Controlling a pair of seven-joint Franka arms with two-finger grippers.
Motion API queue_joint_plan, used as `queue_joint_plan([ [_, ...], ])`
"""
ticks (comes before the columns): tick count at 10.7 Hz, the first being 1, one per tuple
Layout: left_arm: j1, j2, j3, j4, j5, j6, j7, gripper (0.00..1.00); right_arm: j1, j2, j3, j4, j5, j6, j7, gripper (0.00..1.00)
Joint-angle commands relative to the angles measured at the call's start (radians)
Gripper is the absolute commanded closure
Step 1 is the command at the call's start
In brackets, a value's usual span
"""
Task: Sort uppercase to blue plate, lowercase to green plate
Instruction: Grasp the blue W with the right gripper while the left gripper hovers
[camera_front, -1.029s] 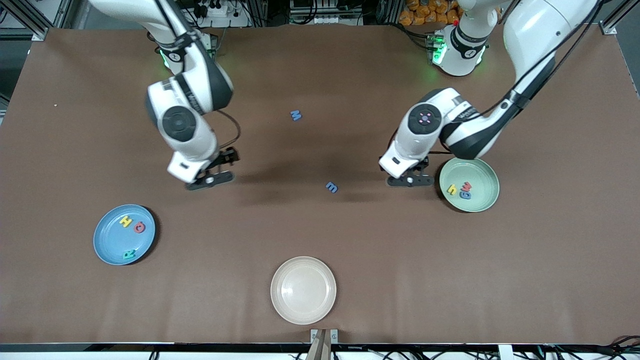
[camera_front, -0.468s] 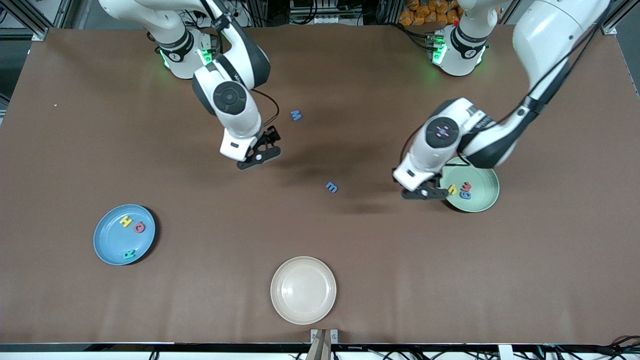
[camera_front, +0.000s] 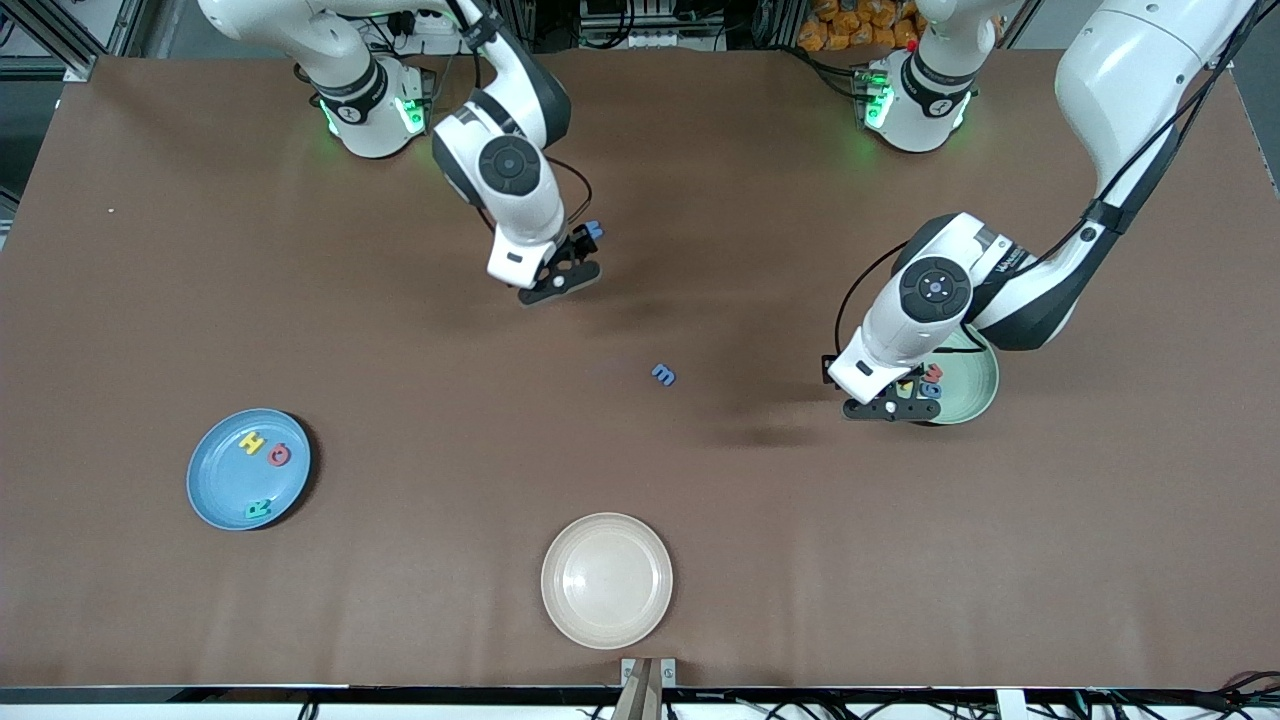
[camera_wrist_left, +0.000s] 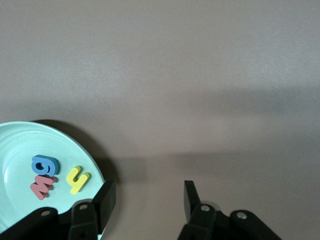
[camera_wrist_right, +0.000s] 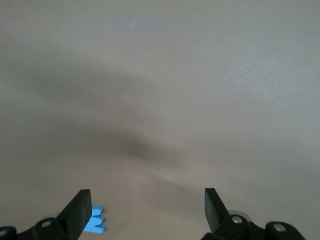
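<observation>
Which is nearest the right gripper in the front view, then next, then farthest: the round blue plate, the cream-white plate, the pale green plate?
From the right gripper:
1. Cream-white plate, nearest the front camera.
2. Round blue plate, toward the right arm's end.
3. Pale green plate, toward the left arm's end.

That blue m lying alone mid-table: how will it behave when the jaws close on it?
The blue m looks like thin foam lying flat on the table, so it is probably very light and may skid if nudged sideways. Being flat, it should not roll. Its low edge offers little to grip, so it may squash or slip out.
</observation>
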Motion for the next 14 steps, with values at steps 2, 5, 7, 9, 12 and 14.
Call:
queue_joint_plan([
  [2,-0.003,0.007,-0.002,0.007,-0.007,-0.009,0.013,0.37,-0.003,-0.017,0.09,-0.085,0.018,0.066,0.143,0.0],
  [5,-0.001,0.008,0.0,0.005,-0.003,-0.009,0.015,0.37,-0.003,-0.009,0.145,-0.163,0.018,0.19,0.241,0.0],
  [7,-0.003,0.013,0.006,0.005,-0.003,-0.005,0.015,0.37,0.006,0.021,0.164,-0.18,0.018,0.242,0.276,0.0],
  [9,-0.003,0.017,0.006,0.002,-0.003,-0.001,0.013,0.39,0.024,0.061,0.165,-0.18,0.016,0.293,0.304,0.0],
  [12,-0.008,0.017,0.006,0.005,-0.014,-0.002,0.003,0.39,0.04,0.089,0.165,-0.18,0.016,0.316,0.32,0.0],
  [14,-0.012,0.016,0.005,0.008,-0.032,-0.001,-0.067,0.41,0.043,0.093,0.165,-0.18,0.014,0.318,0.327,0.0],
])
